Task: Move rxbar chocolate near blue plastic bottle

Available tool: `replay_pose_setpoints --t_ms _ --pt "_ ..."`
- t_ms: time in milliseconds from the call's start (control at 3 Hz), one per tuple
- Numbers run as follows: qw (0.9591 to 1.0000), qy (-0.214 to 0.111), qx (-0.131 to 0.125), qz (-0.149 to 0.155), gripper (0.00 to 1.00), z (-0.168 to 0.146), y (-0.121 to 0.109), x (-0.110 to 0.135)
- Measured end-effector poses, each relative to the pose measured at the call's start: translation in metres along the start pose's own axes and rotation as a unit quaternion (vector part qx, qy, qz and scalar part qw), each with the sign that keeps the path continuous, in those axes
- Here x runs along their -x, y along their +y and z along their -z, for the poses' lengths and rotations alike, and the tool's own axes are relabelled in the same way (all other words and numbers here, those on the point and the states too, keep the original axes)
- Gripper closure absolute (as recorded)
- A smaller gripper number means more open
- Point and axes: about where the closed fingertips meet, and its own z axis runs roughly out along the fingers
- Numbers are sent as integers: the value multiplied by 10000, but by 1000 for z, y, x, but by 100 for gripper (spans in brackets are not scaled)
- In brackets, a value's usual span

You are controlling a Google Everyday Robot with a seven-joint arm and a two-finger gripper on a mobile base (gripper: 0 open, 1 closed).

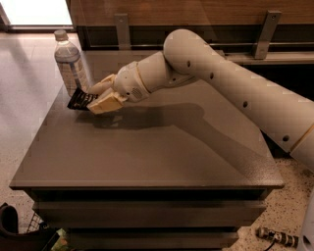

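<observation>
Dim; shadow under gripper beside bottle

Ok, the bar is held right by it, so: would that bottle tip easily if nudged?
Likely yes: the blue plastic bottle stands tall on a narrow base. The tool, gripping the rxbar chocolate low by its foot, would probably slide it, not topple it.

Grey table, the gripper over its far left; wooden panelling with metal brackets beyond; speckled floor left.
</observation>
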Motion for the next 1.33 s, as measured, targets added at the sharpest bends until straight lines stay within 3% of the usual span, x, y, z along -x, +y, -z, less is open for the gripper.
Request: replay_pose_setpoints --t_ms 667,1000,1333 --pt "10000 -4 41 10 30 -4 2 1" --pt "10000 -7 78 18 0 -8 4 2" --pt "10000 -7 78 18 0 -8 4 2"
